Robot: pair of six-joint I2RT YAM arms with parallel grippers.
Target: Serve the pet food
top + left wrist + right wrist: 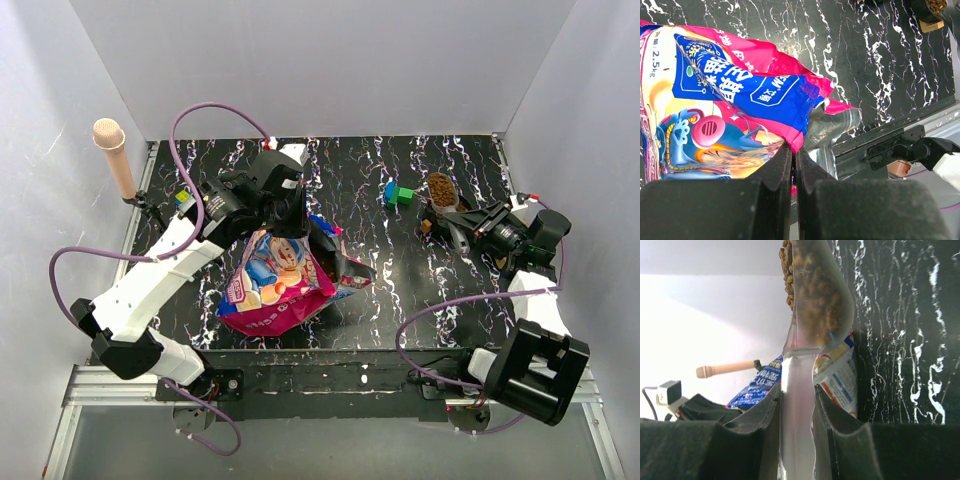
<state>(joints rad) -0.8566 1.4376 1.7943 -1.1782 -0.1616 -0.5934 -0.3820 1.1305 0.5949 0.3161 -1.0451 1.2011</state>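
The magenta-pink pet food bag [272, 285] lies on the black marbled table, its torn mouth facing right. My left gripper [290, 215] is shut on the bag's upper edge; in the left wrist view the jaws [794, 155] pinch the pink rim of the bag [730, 95]. My right gripper [465, 225] is shut on the handle of a clear scoop [797, 415]. The scoop is full of brown kibble [815, 295] and is held at the far right [441, 188], above a small black bowl with an orange-brown tab [931, 25].
Blue and green toy blocks [398, 193] sit left of the scoop. A wooden peg on a stand [115, 155] rises at the far left. White walls close in the table on three sides. A metal rail [330, 375] runs along the near edge.
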